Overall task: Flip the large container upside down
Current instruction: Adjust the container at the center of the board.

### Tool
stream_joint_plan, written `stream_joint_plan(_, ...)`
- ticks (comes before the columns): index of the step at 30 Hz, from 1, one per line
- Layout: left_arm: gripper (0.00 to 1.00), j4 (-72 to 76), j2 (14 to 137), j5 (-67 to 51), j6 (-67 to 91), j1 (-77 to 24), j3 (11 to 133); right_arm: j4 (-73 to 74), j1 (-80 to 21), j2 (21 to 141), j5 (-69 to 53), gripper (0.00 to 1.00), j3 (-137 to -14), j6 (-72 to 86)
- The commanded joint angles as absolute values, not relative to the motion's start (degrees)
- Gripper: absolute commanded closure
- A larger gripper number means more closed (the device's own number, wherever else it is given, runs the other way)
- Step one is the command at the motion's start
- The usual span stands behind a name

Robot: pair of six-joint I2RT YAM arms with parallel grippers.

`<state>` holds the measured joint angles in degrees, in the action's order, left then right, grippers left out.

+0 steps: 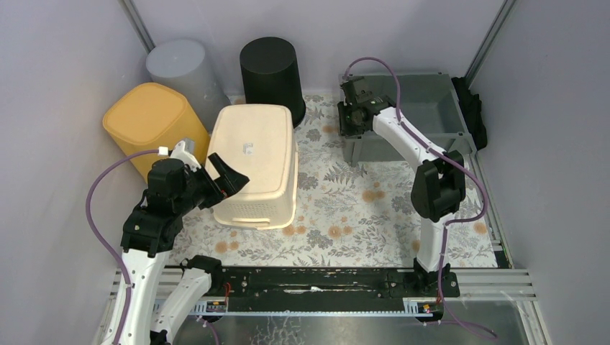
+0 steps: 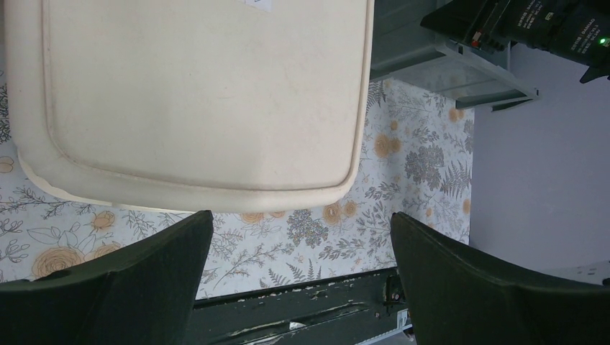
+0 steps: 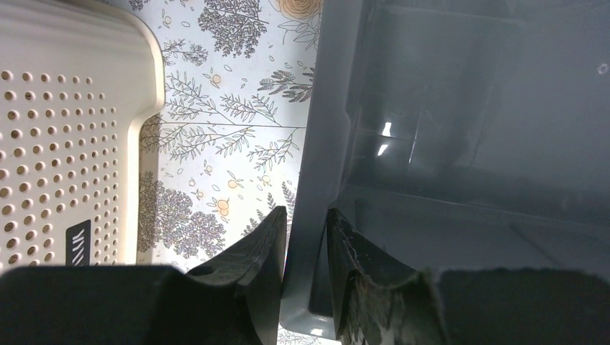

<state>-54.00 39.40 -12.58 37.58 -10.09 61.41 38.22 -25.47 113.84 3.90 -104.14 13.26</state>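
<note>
A large dark grey open bin (image 1: 424, 108) stands upright at the back right of the floral mat. My right gripper (image 1: 352, 118) is at its left wall. In the right wrist view the gripper (image 3: 306, 230) has one finger outside and one inside the grey bin (image 3: 467, 129), shut on the wall's rim. A cream perforated basket (image 1: 255, 162) lies bottom up in the middle left. My left gripper (image 1: 226, 180) is open and empty beside the basket's near left corner. In the left wrist view the gripper (image 2: 301, 215) hangs over the mat, just off the basket's (image 2: 201, 93) edge.
A yellow container (image 1: 147, 118), a light grey round bin (image 1: 180, 68) and a black round bin (image 1: 272, 68) stand bottom up at the back left. Grey walls close in on both sides. A black rail (image 1: 309, 280) runs along the front edge.
</note>
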Motion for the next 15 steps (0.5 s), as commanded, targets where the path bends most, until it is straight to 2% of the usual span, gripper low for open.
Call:
stream_joint_plan(1,0.00,-53.3,38.7,-13.3,37.6,-9.8,62.1,40.9,-26.5,109.9,5.2,0.69,-99.8,12.5)
stream_joint_plan(5,0.00,-53.3,38.6,-13.3,37.8,-9.8,61.9,40.4,-27.7,107.4,5.7,0.73,-96.0,12.8)
stream_joint_plan(15,0.00,-52.9,38.6,-13.6,37.8,-9.8,61.4,40.3,-31.2,100.3,6.0,0.72,-87.7,14.1)
